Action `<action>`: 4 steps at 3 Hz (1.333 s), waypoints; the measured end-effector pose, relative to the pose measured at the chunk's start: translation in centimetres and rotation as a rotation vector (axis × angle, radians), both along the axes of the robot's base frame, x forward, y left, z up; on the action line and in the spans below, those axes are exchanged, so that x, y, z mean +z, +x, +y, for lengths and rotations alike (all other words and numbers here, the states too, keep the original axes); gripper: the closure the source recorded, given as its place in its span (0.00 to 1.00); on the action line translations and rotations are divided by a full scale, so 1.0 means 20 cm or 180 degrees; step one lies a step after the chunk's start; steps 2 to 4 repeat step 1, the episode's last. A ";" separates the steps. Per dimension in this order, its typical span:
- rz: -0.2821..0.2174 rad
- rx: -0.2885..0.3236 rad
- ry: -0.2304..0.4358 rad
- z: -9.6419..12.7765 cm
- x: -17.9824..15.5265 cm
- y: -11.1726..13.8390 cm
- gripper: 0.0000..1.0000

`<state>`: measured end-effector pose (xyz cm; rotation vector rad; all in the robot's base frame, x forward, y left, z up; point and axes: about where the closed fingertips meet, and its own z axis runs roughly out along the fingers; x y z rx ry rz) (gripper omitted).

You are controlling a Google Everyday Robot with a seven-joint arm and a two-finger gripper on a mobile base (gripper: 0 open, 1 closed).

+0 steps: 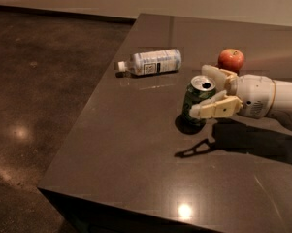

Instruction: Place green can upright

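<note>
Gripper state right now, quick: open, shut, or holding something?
Gripper: open around the green can, one finger either side; the can stands upright on the table.

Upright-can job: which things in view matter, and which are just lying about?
Job: green can, standing upright on the table; pincer, open around the can, reaching in from the right.
Lying about: plastic bottle, on its side beyond the can; apple, beyond the pincer.
</note>
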<state>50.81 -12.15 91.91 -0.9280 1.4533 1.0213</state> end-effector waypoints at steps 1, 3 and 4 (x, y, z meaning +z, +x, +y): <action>0.0000 0.0001 0.0000 0.00 0.00 0.00 0.00; 0.0000 0.0001 0.0000 0.00 0.00 0.00 0.00; 0.0000 0.0001 0.0000 0.00 0.00 0.00 0.00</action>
